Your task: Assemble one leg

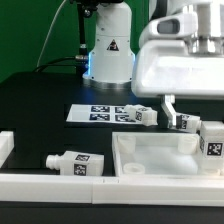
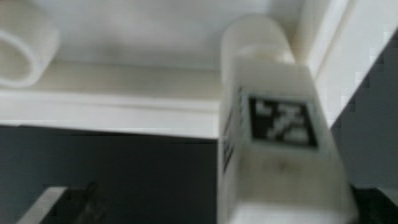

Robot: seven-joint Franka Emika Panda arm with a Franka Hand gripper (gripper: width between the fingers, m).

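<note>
The tool [image 1: 172, 112] is released; one finger [image 1: 168, 106] is down by the tabletop [image 1: 40, 105], touching or just beside a leg [image 1: 186, 123]. That leg [image 2: 267, 130] fills the wrist view, with both fingertips visible at the bottom corners there. The white tray [image 1: 150, 152] is near the tool. Three spare legs are loose: two near the tool, one well apart. One leg stands in the tray's corner, so I judge this past the start. Tightening the leg remains.
</note>
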